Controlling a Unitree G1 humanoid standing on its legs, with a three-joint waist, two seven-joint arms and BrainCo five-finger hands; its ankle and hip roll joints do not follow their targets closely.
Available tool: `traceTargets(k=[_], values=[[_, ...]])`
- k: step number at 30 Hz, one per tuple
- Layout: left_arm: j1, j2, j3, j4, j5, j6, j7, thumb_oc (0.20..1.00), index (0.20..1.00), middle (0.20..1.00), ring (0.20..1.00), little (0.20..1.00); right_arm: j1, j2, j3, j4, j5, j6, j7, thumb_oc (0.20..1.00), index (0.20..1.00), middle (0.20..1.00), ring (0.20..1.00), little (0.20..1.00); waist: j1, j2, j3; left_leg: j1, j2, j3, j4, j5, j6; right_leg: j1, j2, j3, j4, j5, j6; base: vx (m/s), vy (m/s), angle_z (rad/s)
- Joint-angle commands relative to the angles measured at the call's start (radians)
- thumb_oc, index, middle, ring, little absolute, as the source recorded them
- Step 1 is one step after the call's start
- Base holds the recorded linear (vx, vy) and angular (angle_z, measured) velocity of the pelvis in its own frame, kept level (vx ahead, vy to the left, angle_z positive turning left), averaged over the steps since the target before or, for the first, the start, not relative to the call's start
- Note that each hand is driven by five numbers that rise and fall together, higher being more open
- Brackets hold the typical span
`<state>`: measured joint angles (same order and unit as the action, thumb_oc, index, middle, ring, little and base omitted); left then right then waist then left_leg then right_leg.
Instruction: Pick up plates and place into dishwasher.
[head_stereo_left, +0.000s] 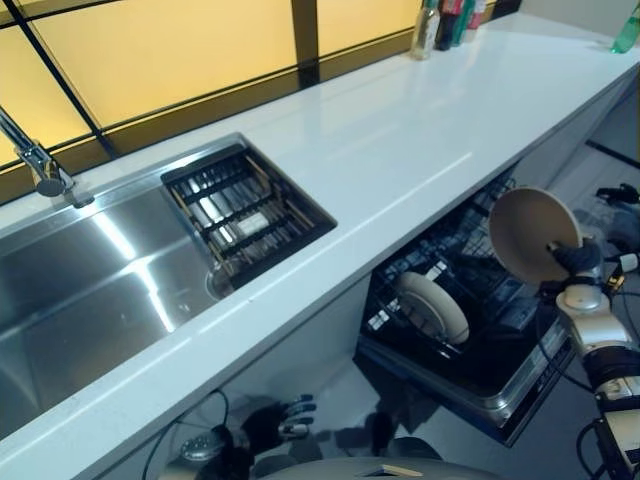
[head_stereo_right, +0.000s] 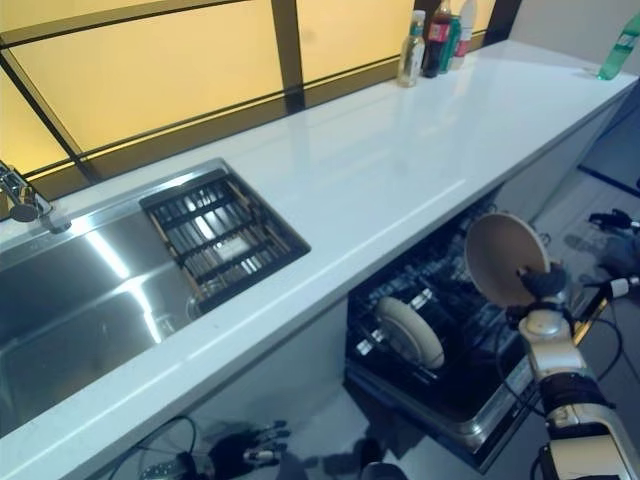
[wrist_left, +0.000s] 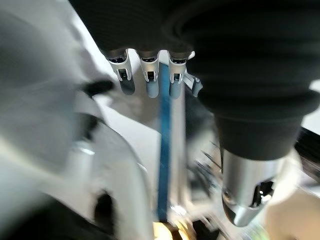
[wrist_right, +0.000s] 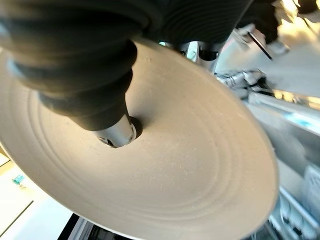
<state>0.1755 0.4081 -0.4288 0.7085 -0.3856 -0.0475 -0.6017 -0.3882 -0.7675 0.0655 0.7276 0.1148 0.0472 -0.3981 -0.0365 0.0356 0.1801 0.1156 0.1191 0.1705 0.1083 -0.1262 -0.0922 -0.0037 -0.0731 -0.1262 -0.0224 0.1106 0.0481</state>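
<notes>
Plates were the job, yet the long white surface (head_stereo_left: 400, 150) and steel sink (head_stereo_left: 90, 290) dominated; below it the open dishwasher (head_stereo_left: 470, 330) held one white plate (head_stereo_left: 432, 307) upright. The right robot hand (head_stereo_left: 575, 262) pinched a beige plate (head_stereo_left: 528, 232) above the rack; the left robot hand (head_stereo_left: 285, 418) hung low, fingers relaxed.

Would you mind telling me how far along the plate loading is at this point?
One pale round plate already stands in the open dishwasher's dark rack. The right hand holds a second beige round plate above that rack, not yet slotted in. The left hand hangs low, open. The white countertop carries no further plates.
</notes>
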Motion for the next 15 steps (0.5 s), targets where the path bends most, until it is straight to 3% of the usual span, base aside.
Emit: traceTargets(k=[1,7,11,15], values=[[0.055,0.001,0.005,0.063,0.097,-0.087,0.027,1.0,1.0,1.0,1.0,1.0,-0.096,-0.097,0.015,0.019,-0.079,-0.074,-0.017,0.2,0.2,0.2,0.2,0.2,0.036,0.004,-0.03,-0.186,0.092,-0.034,0.118,0.063,-0.007,-0.053,-0.066,-0.011,0.196,-0.154,0.072,0.03,-0.003,0.11],[0.061,-0.014,0.041,0.121,0.113,-0.146,0.071,1.0,1.0,1.0,1.0,1.0,-0.115,-0.123,0.054,0.041,-0.102,-0.113,0.048,0.2,0.2,0.2,0.2,0.2,0.049,0.027,0.006,-0.243,0.083,-0.067,0.156,0.068,-0.009,-0.089,-0.081,-0.026,0.231,-0.163,0.064,-0.03,0.01,0.09],[0.012,0.007,0.047,0.123,0.039,-0.179,0.078,1.0,1.0,1.0,1.0,1.0,-0.18,-0.143,0.095,0.091,-0.075,-0.097,0.04,0.2,0.2,0.2,0.2,0.2,0.051,0.047,0.068,-0.329,0.07,-0.1,0.187,0.081,-0.008,-0.167,-0.092,-0.025,0.276,-0.162,0.057,-0.24,0.044,0.08],[-0.006,0.014,0.05,0.114,-0.038,-0.189,0.072,1.0,1.0,1.0,1.0,1.0,-0.248,-0.141,0.125,0.203,-0.013,-0.128,0.044,0.2,0.2,0.2,0.2,0.2,0.069,0.066,0.111,-0.382,0.058,-0.135,0.204,0.097,-0.009,-0.204,-0.091,-0.025,0.298,-0.162,0.048,-0.12,0.011,0.07]])
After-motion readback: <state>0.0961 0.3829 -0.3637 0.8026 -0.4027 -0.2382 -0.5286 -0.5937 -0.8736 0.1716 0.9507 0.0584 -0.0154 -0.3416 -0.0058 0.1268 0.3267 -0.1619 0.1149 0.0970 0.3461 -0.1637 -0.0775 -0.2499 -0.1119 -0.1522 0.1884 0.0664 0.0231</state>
